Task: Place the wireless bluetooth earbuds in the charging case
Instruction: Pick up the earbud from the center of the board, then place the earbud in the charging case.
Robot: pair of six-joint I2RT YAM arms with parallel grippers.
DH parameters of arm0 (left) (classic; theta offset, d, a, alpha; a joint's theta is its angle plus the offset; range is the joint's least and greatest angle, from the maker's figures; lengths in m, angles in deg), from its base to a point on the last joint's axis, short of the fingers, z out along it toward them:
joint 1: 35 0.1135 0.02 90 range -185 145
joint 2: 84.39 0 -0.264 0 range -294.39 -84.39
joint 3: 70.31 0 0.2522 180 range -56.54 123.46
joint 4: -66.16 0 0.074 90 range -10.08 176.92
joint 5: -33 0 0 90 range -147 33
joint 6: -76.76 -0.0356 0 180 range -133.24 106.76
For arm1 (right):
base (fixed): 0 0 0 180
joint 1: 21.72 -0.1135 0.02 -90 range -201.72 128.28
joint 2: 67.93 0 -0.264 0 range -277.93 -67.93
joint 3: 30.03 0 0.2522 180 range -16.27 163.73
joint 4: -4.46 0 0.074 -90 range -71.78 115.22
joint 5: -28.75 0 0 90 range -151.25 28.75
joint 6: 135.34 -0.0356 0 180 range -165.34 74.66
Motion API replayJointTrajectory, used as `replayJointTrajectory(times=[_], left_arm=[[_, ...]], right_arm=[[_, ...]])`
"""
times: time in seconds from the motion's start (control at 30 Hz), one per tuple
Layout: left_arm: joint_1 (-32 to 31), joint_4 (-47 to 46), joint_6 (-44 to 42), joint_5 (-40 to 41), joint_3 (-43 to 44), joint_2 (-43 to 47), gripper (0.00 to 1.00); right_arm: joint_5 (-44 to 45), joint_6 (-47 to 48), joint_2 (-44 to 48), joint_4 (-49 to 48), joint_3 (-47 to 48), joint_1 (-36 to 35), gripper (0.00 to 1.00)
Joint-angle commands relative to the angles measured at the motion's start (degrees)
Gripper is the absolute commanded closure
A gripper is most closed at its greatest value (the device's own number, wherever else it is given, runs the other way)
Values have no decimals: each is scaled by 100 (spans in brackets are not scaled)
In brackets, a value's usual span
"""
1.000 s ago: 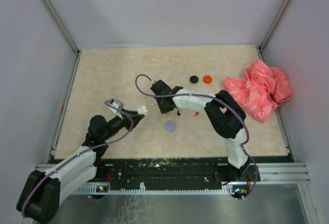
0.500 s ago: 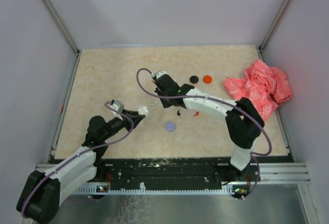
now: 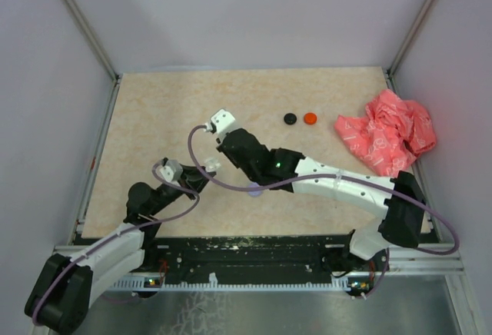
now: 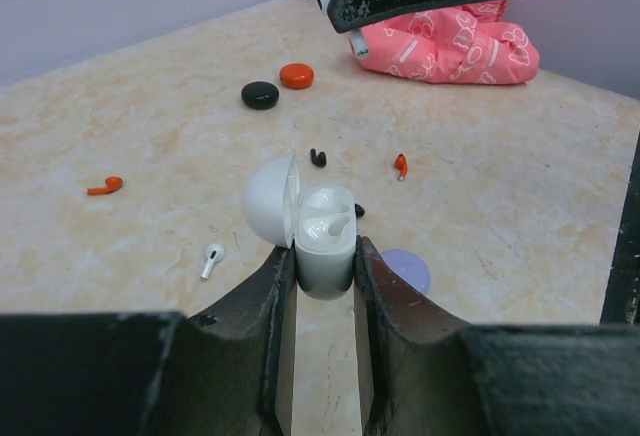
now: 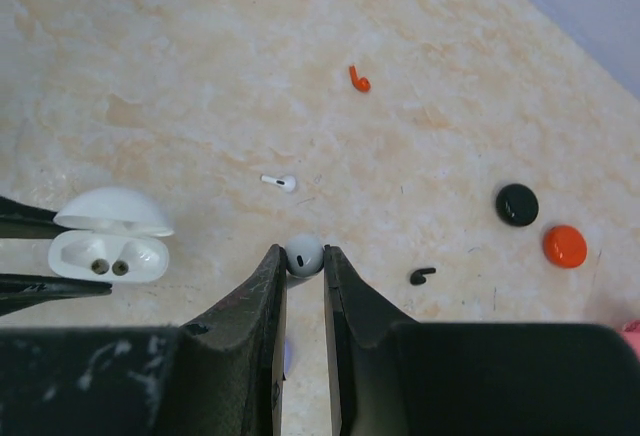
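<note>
So the charging case (image 4: 325,251) is clamped between the fingers of the left gripper (image 4: 324,274). The lid is flipped back over one finger and the sockets are turned upward, presumably so a bud can be dropped straight in from above. In the right wrist view both sockets look empty. The case's long side seems to run along the fingers, away from the wrist, though that's judged from a pretty foreshortened view.

A white earbud (image 5: 305,252) is pinched at the very tips of the right gripper (image 5: 304,268), which is closed on it. Only the rounded head can be seen from the wrist. The stem is probably pointed down past the fingertips, with its long axis roughly across the fingers, but that can't be confirmed. That'd be the right way up for a socket.

The case is off to the left of those fingertips, near but not under them, so a sideways shift looks to be needed.

Scattered on the table around the right fingertips are another white bud (image 5: 280,182), an orange one (image 5: 358,79) and a black one (image 5: 422,276), all lying flat.
</note>
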Motion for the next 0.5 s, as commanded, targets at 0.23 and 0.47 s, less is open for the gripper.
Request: replayJointTrajectory(times=[0.23, 0.47], left_arm=[[26, -1757, -376, -120, -358, -208, 100], [26, -1805, -316, -208, -382, -145, 100]], right_arm=[[1074, 1113, 234, -1395, -334, -1027, 99], [1195, 1417, 111, -1892, -438, -1360, 99]])
